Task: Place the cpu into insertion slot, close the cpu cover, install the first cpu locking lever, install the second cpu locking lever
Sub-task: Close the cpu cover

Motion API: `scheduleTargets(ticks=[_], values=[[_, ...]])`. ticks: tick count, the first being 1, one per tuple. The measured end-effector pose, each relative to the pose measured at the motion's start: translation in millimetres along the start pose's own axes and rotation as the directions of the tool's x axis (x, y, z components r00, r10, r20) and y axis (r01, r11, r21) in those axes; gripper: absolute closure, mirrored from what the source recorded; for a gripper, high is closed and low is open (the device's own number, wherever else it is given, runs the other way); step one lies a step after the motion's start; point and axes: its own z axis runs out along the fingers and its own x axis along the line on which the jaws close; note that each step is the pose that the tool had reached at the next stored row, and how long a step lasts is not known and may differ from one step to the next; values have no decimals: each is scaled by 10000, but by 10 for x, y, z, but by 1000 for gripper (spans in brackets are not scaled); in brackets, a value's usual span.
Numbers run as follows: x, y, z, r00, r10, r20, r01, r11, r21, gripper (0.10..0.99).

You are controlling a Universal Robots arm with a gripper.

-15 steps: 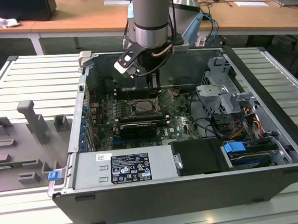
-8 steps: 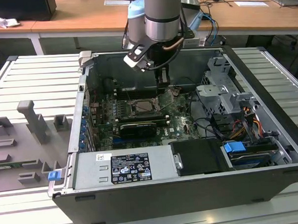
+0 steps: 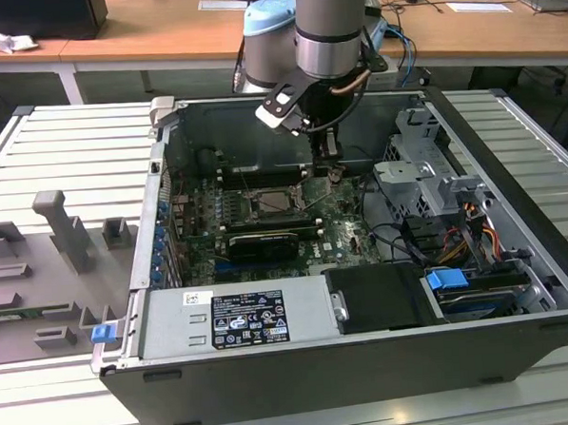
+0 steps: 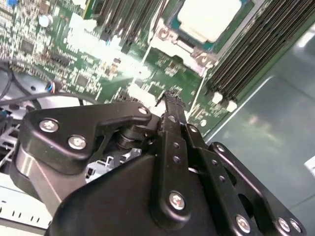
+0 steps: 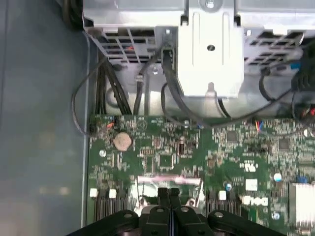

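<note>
While its black fingers sit pressed together, end effector hovers above green circuit board; pale square cpu lies within silver-rimmed insertion slot.

A grey ribbed metal surface lies in front. Behind it stand light wooden desks with white papers, one crumpled paper and a black box.
</note>
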Motion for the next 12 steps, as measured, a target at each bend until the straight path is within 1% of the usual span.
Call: scheduleTargets(ticks=[1,3,4,5,10,12], values=[[-1,45,4,10000,-9,10,9,10000,6,980],[-3,105,11,10000,-23,27,22,10000,22,980],[-3,152,19,10000,-30,36,30,10000,43,980],[-2,174,24,10000,-31,43,30,10000,58,980],[-2,252,45,10000,-35,63,35,9999,116,980],[-1,268,51,10000,-34,69,33,9999,132,980]])
